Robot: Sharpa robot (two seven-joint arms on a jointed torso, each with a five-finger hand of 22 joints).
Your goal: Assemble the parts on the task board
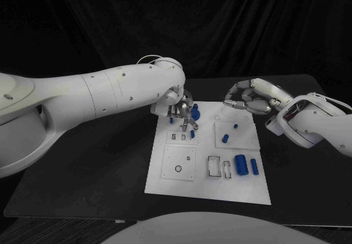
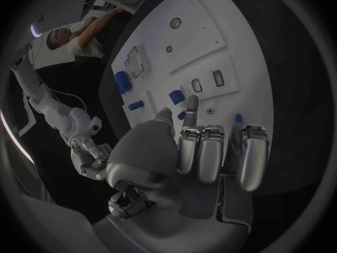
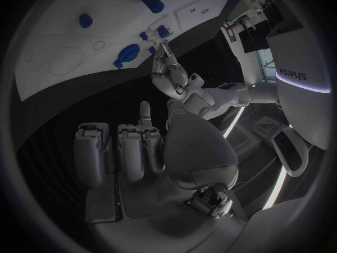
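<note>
nearest you on the task board [image 1: 209, 190], blue cylinders [image 1: 247, 165] lie loose beside an open slot. your left hand [image 1: 179, 111] hovers over the far corner; whether it pinches a blue peg [image 1: 195, 108] you cannot tell. your right hand [image 1: 249, 97] is curled on nothing. seating a peg looks current; align next.

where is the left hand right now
In the head view the left hand is over the far left corner of the task board, fingers pointing down among small blue parts there.
</note>
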